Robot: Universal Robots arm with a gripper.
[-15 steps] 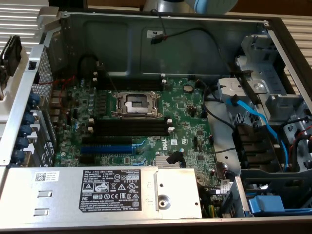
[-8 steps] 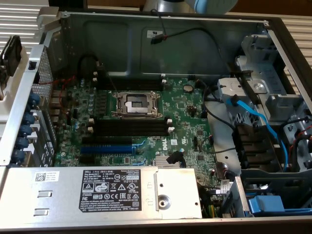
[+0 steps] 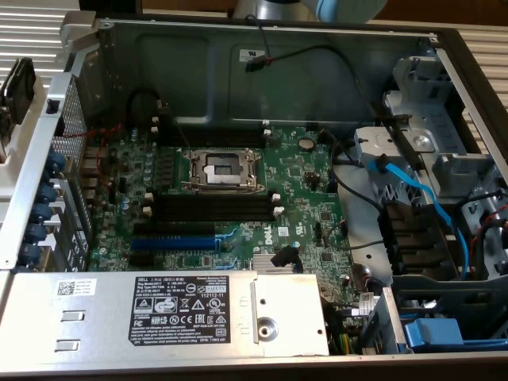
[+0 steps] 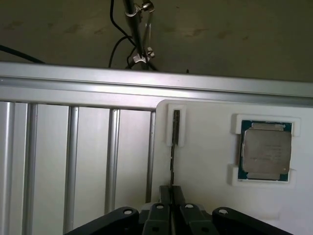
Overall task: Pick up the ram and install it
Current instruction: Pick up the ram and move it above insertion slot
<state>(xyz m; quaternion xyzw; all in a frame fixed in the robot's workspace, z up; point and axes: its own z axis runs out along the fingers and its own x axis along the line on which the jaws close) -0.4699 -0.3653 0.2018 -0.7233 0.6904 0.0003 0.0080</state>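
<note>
Wrist view: gripper clenching on ram (standing edge-on in white holder), long axis running toward gripper's 12 o'clock.

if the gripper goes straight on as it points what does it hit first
Probably the ram, on edge in its white holder, right ahead of the gripper; depth is unclear.

My hand is black. The ram shows as a dark edge in a white tray, beside a silver chip rimmed green. The surface is ribbed silver. The motherboard is green, with one slot blue.
</note>
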